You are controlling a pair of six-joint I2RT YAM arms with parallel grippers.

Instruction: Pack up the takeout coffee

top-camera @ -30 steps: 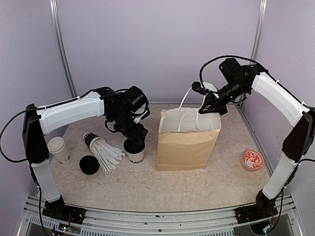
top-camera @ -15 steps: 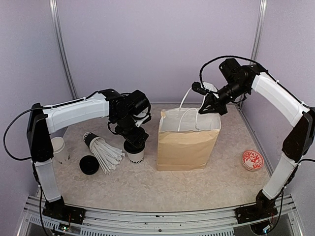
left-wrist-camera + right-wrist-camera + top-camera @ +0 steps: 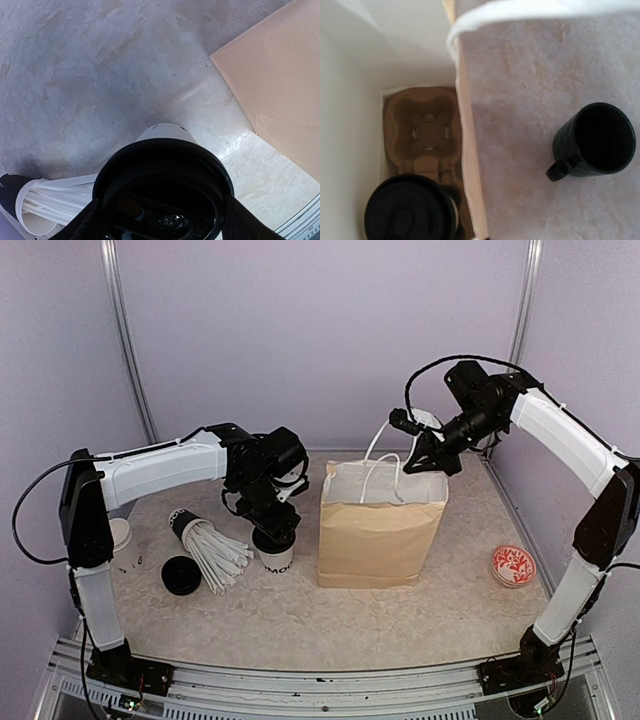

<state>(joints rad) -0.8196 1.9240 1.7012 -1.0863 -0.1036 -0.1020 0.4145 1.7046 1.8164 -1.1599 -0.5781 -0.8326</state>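
The L gripper (image 3: 272,533) is set down over the lidded cup (image 3: 276,560), which stands upright on the table (image 3: 300,630) just L of the paper bag (image 3: 380,540). In the L wrist view its fingers (image 3: 86,226) are seen wide apart on either side of the black lid (image 3: 162,175). Whether they press on the rim cannot be told. Only a narrow strip of table is left btw. cup and bag edge.

On the cup's other side, the straw cup (image 3: 183,521) is lying tipped over w/ its straws fanned out toward the cup base, nearly touching it. A loose lid (image 3: 181,575) lies just in front of it. An unlidded white cup (image 3: 118,537) stands further L, partly hidden by the arm.

The R gripper (image 3: 420,462) is pinched fully closed on the bag's rim, near the bag's far R corner, and the mouth is seen open. Inside, a second lidded cup (image 3: 410,212) sits in a pulp carrier (image 3: 422,127), w/ one well beside it unfilled. A dark mug (image 3: 592,140) stands outside the bag wall, apart from it.

A red disc (image 3: 513,565) lies near the R edge. A broad stretch of bare table is seen in front of the bag.
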